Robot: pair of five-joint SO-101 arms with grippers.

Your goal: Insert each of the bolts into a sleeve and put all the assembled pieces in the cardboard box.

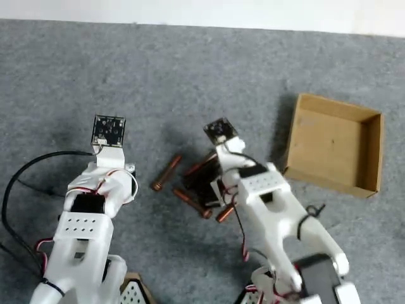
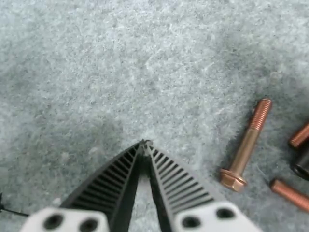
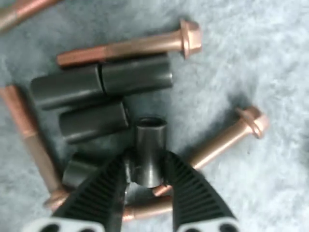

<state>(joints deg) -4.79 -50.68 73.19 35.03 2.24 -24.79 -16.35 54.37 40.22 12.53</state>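
High view showed the cardboard box (image 1: 332,142), its floor bare, apart from the bolts (image 1: 166,173) and sleeves (image 1: 202,183) heaped under the right arm (image 1: 272,202). The right gripper (image 3: 146,166) pinched 1 sleeve (image 3: 149,137) there; the left gripper (image 2: 145,145) hung pressed together near 1 bolt (image 2: 246,145).

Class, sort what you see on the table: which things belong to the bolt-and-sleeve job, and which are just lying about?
Belong to the job: bolts, sleeves, box, right gripper shut on a sleeve.
Lying about: black cable, grey mat.
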